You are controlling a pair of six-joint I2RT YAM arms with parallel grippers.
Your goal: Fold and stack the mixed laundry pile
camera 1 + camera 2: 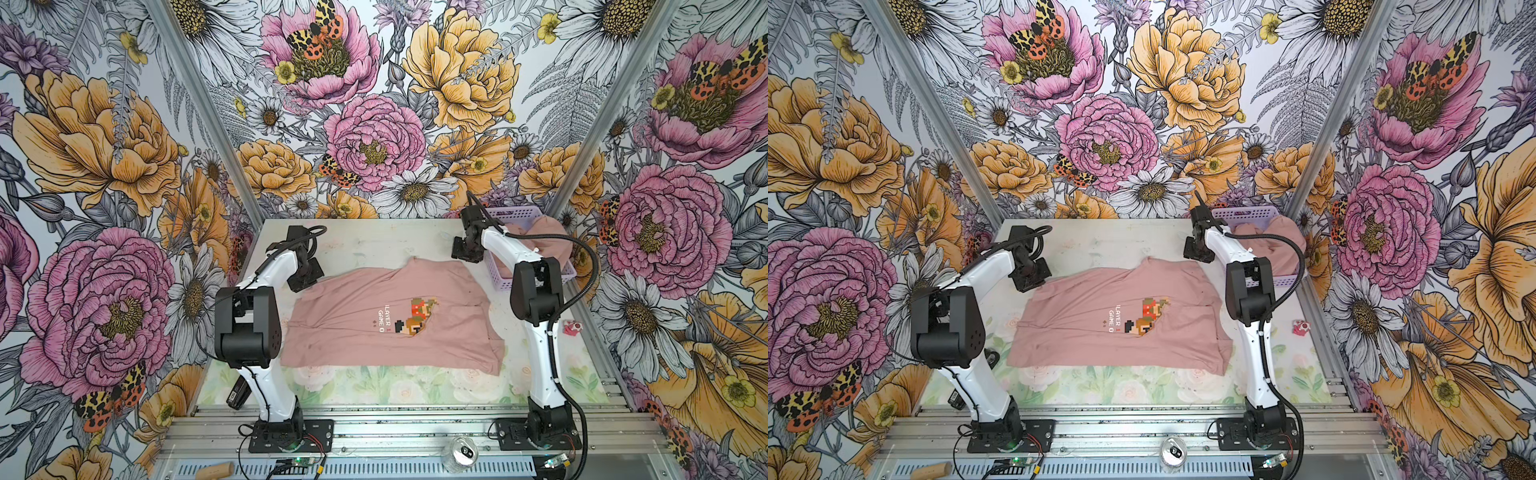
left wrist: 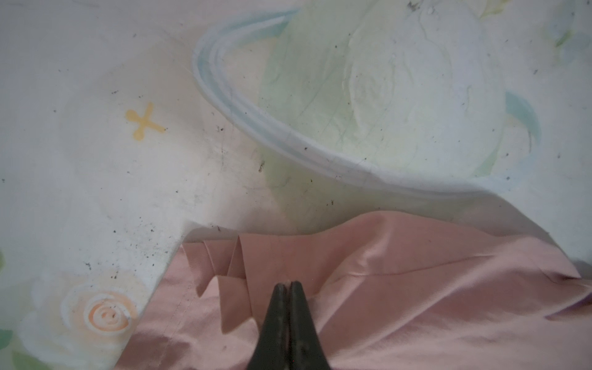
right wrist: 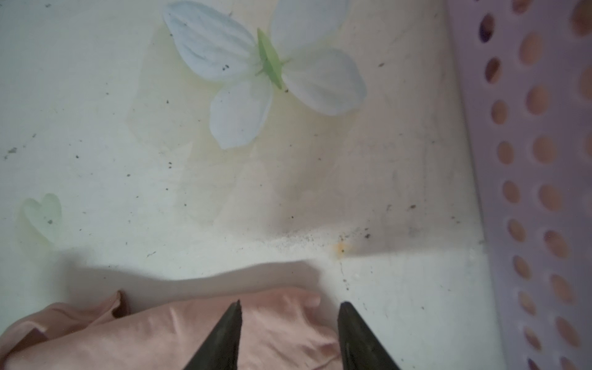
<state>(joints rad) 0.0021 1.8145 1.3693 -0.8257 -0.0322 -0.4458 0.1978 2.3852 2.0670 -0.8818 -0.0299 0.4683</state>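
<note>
A dusty-pink T-shirt with a pixel figure and white lettering lies spread across the table in both top views. My left gripper sits at its far left corner. In the left wrist view the gripper is shut, with a sliver of the pleated T-shirt edge pinched between the tips. My right gripper hangs at the far right corner. In the right wrist view it stands open just over the bunched T-shirt edge, holding nothing. More pink laundry is heaped in the basket.
A lavender perforated basket stands at the back right, close beside my right gripper, its wall near the fingers. A small red-and-white object lies at the right edge. A drink can and a wooden piece rest on the front rail.
</note>
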